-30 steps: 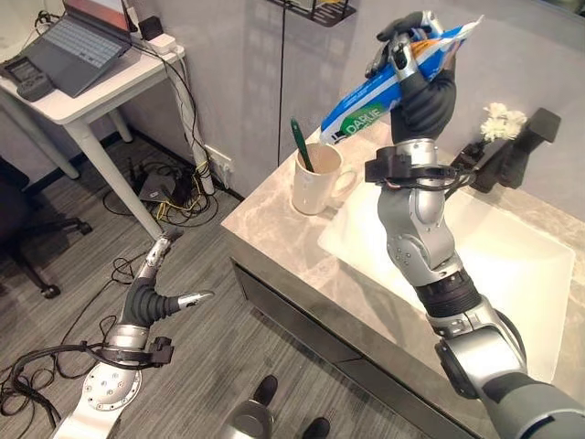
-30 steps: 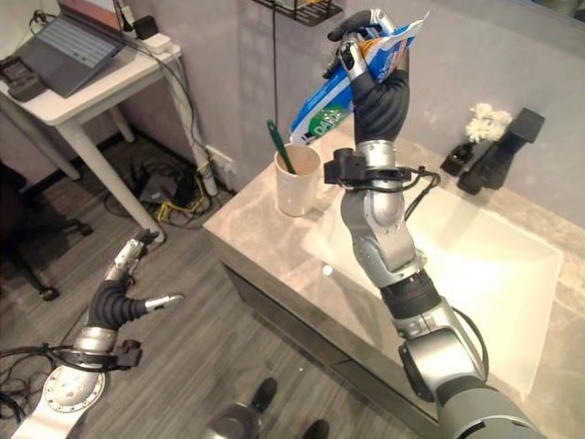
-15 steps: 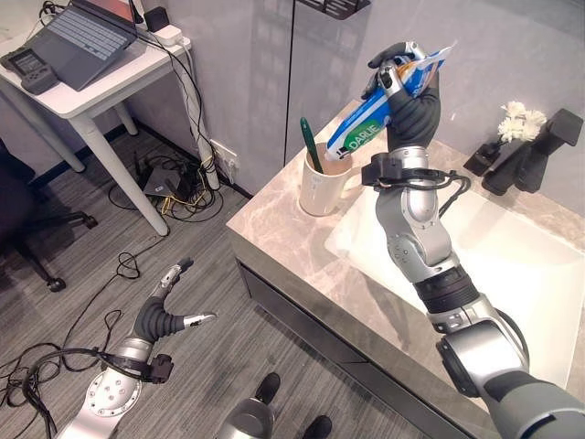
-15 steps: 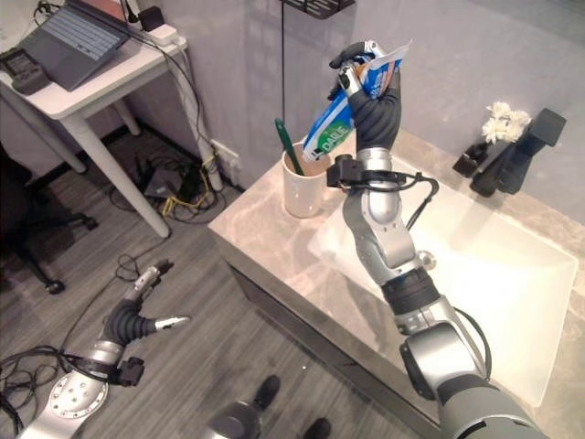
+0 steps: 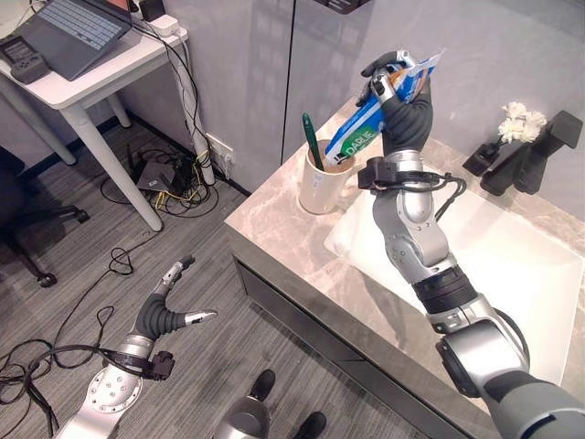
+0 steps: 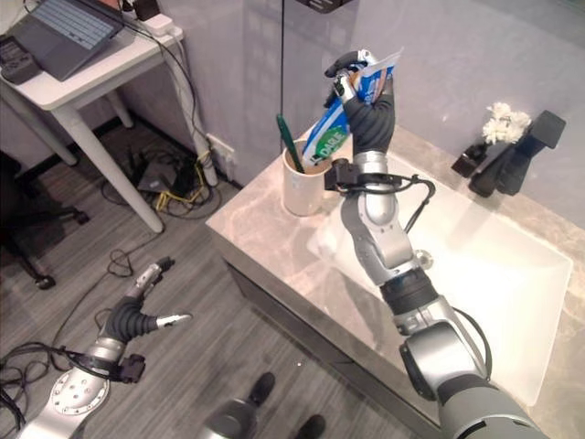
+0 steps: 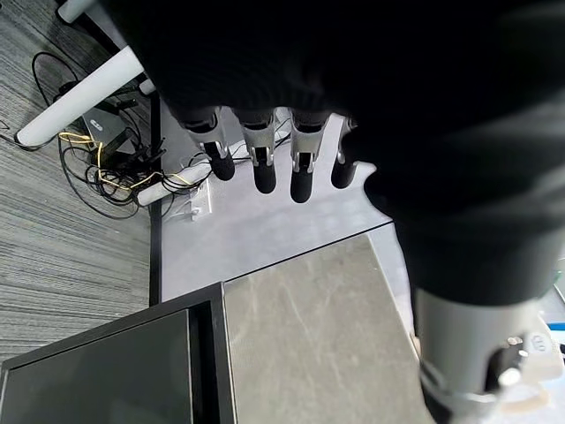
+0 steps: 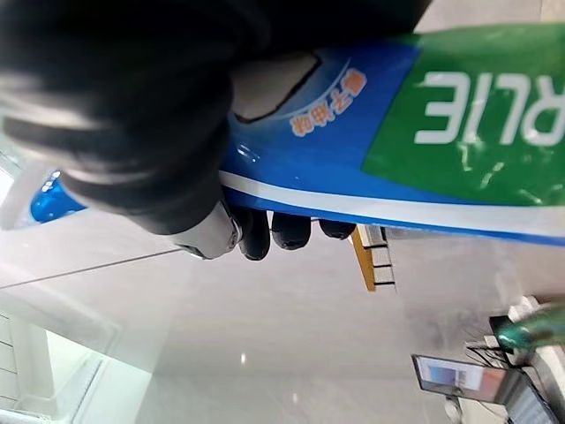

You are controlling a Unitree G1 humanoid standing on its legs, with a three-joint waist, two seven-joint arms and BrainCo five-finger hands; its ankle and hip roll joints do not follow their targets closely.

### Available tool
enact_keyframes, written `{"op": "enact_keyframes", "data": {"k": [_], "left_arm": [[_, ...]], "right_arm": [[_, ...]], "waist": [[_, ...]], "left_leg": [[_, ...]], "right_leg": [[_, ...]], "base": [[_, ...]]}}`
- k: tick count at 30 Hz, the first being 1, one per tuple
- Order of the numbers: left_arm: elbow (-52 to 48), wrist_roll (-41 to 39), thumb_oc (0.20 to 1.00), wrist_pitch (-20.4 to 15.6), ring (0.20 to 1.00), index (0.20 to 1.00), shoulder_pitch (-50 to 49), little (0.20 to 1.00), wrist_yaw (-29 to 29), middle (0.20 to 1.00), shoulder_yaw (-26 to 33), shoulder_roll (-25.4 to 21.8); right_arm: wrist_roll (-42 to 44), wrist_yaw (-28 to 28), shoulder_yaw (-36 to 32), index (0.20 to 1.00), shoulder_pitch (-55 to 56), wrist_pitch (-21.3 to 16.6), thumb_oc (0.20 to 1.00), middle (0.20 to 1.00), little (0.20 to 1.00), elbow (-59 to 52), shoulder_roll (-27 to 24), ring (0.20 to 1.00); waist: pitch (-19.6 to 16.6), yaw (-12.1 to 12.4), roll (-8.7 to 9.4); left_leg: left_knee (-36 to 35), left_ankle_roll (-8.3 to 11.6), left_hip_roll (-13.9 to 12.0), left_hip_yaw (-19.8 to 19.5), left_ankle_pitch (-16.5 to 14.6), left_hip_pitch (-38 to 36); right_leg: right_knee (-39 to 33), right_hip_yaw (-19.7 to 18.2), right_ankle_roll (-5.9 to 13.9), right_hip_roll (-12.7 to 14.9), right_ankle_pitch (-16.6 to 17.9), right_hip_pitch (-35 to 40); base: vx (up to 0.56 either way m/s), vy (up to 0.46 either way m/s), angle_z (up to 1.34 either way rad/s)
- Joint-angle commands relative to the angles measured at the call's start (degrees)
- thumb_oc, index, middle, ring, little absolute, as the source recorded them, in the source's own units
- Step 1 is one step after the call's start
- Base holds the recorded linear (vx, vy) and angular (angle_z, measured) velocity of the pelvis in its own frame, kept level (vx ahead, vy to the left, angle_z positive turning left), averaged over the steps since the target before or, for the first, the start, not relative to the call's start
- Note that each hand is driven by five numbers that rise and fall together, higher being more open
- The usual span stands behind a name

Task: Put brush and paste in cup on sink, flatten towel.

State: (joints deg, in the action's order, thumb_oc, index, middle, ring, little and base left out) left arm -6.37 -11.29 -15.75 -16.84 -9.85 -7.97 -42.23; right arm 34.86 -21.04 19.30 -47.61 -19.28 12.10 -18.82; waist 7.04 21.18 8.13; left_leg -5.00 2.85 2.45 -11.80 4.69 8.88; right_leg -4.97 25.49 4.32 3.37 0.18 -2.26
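Note:
A cream mug [image 5: 320, 188] stands on the marble counter [image 5: 283, 229] left of the sink, with a green toothbrush [image 5: 311, 143] upright in it. My right hand [image 5: 403, 102] is raised above and behind the mug, shut on a blue and green toothpaste tube [image 5: 373, 125]. The tube slants down and its lower end reaches the mug's mouth. In the right wrist view my fingers [image 8: 265, 231] curl round the tube [image 8: 397, 150]. My left hand [image 5: 170, 307] hangs low over the floor in front of the counter, open and holding nothing.
A white basin [image 5: 512, 274] is set into the counter, with a black tap [image 5: 530, 157] and a small white flower [image 5: 514, 117] behind it. A white desk [image 5: 82, 87] with a laptop stands at the far left, with cables [image 5: 174, 178] on the floor beside it.
My right hand has brought the tube down and left, from above the mug until its lower end meets the mug's mouth. The camera has shifted. My left hand stays low.

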Motion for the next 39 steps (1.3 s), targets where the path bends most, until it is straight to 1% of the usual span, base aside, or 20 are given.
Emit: {"op": "enact_keyframes", "data": {"k": [1,4,6,11,29,36,37,38,39], "left_arm": [[-2.8,-0.9,1.0,-1.6,1.0,1.0,-1.1,1.0,0.0,1.0,-1.0,-2.8],[-3.0,-0.9,1.0,-1.7,1.0,1.0,-1.3,1.0,0.1,1.0,-0.9,-2.9],[-3.1,-0.8,1.0,-1.7,1.0,1.0,-1.3,1.0,0.1,1.0,-0.9,-2.9],[-2.9,-0.6,1.0,-1.8,1.0,1.0,-1.0,1.0,-0.1,1.0,-1.3,-3.0],[-2.6,-0.1,1.0,-1.8,1.0,1.0,-0.4,1.0,-0.7,1.0,-2.2,-2.8],[-2.5,-0.1,1.0,-1.8,1.0,1.0,-0.3,1.0,-0.7,1.0,-2.7,-3.0],[-2.5,-0.1,1.0,-1.8,1.0,1.0,-0.3,1.0,-0.6,1.0,-2.7,-3.1],[-2.5,-0.1,1.0,-1.8,1.0,1.0,-0.3,1.0,-0.6,1.0,-2.7,-3.1],[-2.4,-0.1,1.0,-1.8,1.0,1.0,-0.2,1.0,-0.6,1.0,-2.8,-3.1]], "right_arm": [[-2.7,0.4,1.4,0.2,-6.4,-1.7,0.2,0.2,0.2,-1.7,-3.1,0.2],[-5.4,0.3,2.6,0.2,-6.9,-0.9,0.2,0.2,0.2,-2.2,-4.7,0.2],[-5.7,0.4,2.8,0.2,-7.0,-0.9,0.2,0.2,0.2,-2.0,-4.8,0.2],[-6.0,0.4,3.3,0.2,-7.3,-0.8,0.2,0.2,0.2,-0.9,-4.3,0.2],[-8.6,0.6,5.6,0.2,-7.2,0.5,0.2,0.2,0.2,1.8,-3.2,0.2],[-8.5,0.7,6.3,0.2,-7.6,1.0,0.2,0.2,0.2,4.9,-2.0,0.2],[-8.3,0.8,6.5,0.489,-7.7,0.9,0.489,0.489,0.489,5.1,-1.9,0.489],[-8.2,0.9,6.5,0.884,-7.8,0.9,0.884,0.884,0.884,5.3,-1.8,0.884],[-8.3,0.6,6.5,1.0,-7.9,0.9,1.0,1.0,1.0,5.8,-1.6,1.0]], "waist": [[-3.7,-0.3,1.72],[-3.4,-0.3,2.24],[-3.4,-0.3,2.36],[-3.1,-0.2,3.06],[-2.4,-0.2,3.89],[-2.1,-0.2,4.38],[-2.1,-0.3,4.43],[-2.1,-0.3,4.45],[-2.1,-0.3,4.52]], "left_leg": [[0.0,0.3,-1.6,0.1,-0.7,1.6],[0.0,0.3,-1.6,-0.1,-0.7,1.7],[0.0,0.29,-1.6,-0.1,-0.7,1.8],[0.0,0.23,-1.7,-0.1,-0.8,1.9],[0.0,0.15,-1.9,0.0,-0.8,2.2],[0.0,0.11,-2.0,0.0,-0.7,2.4],[0.0,0.13,-2.0,0.0,-0.7,2.4],[0.0,0.13,-2.1,0.1,-0.7,2.4],[0.0,0.13,-2.1,0.1,-0.7,2.4]], "right_leg": [[0.0,-3.7,4.31,4.9,1.8,1.6],[0.0,-3.6,4.33,4.9,1.9,1.4],[0.0,-3.6,4.33,4.8,1.8,1.3],[0.0,-3.6,4.33,4.8,2.0,1.3],[0.0,-4.0,4.31,4.6,2.3,0.6],[0.0,-4.1,4.25,4.4,2.5,0.1],[0.0,-4.1,4.24,4.4,2.6,0.1],[0.0,-4.2,4.24,4.4,2.6,0.0],[0.0,-4.2,4.23,4.4,2.7,0.0]], "base": [[0.0,0.0,0.0],[0.0,0.0,0.0],[0.0,0.0,0.0],[0.0,0.0,0.0],[0.0,0.0,0.0],[0.0,0.0,0.0],[0.0,0.0,0.0],[0.0,0.0,0.0],[0.0,0.0,0.0]]}}
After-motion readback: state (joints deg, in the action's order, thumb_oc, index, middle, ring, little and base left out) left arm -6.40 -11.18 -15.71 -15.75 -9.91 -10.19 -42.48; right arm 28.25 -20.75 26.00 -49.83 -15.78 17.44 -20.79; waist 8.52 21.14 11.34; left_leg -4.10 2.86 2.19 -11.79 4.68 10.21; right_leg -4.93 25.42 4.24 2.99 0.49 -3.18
